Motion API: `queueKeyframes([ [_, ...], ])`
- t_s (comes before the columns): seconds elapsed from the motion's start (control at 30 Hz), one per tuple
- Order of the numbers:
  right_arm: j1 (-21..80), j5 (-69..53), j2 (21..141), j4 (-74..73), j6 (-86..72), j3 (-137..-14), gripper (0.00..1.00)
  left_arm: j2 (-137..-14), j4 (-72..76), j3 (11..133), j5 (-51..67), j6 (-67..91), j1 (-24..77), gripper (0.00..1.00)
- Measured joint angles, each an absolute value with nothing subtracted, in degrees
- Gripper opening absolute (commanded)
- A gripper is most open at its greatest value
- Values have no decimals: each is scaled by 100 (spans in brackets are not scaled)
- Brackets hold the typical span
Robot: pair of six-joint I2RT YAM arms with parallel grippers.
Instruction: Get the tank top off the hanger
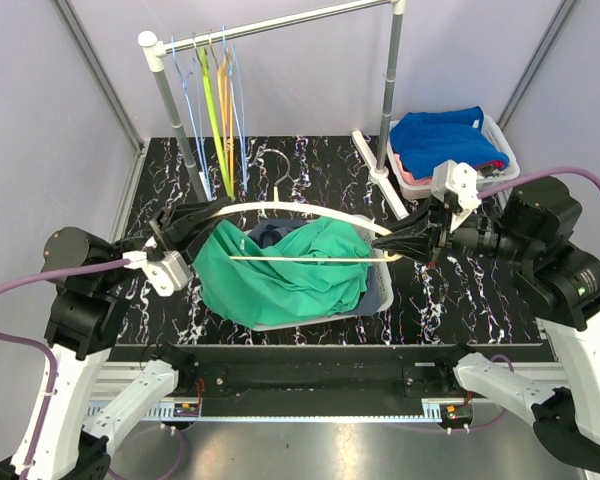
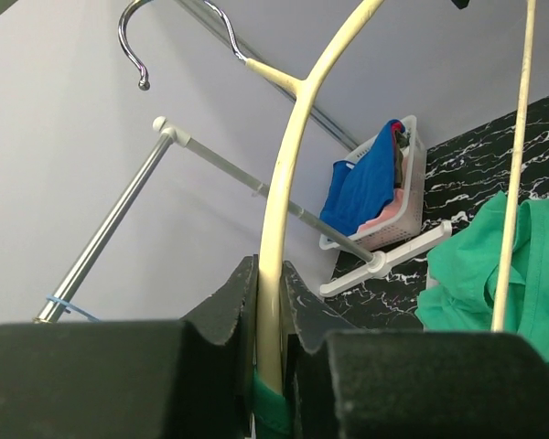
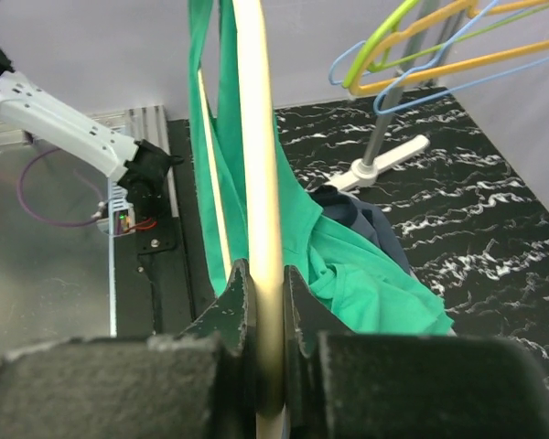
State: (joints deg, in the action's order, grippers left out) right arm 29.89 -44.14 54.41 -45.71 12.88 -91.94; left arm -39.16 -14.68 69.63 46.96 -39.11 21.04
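Observation:
A cream hanger [image 1: 300, 210] lies almost flat, held between both grippers above a white basket [image 1: 382, 296]. The green tank top [image 1: 280, 275] hangs from its left half and slumps into the basket. My left gripper [image 1: 195, 225] is shut on the hanger's left arm; in the left wrist view the jaws [image 2: 270, 274] pinch the cream arm [image 2: 288, 165] with green cloth just below them. My right gripper [image 1: 395, 240] is shut on the hanger's right end. The right wrist view shows its jaws [image 3: 265, 274] clamped on the thick arm, with the tank top [image 3: 348, 274] beyond them.
A dark blue garment [image 1: 275, 235] lies in the basket under the tank top. A clothes rail at the back holds several coloured hangers [image 1: 220, 100], and its foot [image 1: 375, 175] rests on the table. A white basket of blue clothes [image 1: 450, 140] stands at the back right.

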Motion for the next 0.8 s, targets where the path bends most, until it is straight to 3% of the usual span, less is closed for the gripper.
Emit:
queueKeyframes([
  [0.07,2998,-4263,5323,-4569,1251,-9185,0,-3913,-1382,6947,4687,-3870,2110,48],
  [0.1,3006,-4106,5242,-4563,1214,-9157,0,-3903,-1313,6914,4676,-3857,2110,72],
  [0.17,2982,-3669,5037,-4567,1140,-9091,0,-3785,-1208,6790,4622,-3811,2106,83],
  [0.2,2978,-3568,4989,-4571,1120,-9083,0,-3743,-1203,6768,4630,-3852,2110,99],
  [0.47,2971,-2995,4431,-4685,1046,-9052,0,-3435,-1142,6646,4571,-3760,2117,99],
  [0.8,2974,-2893,4287,-5168,1044,-8984,0,-2867,-1273,5435,4222,-3621,2117,99],
])
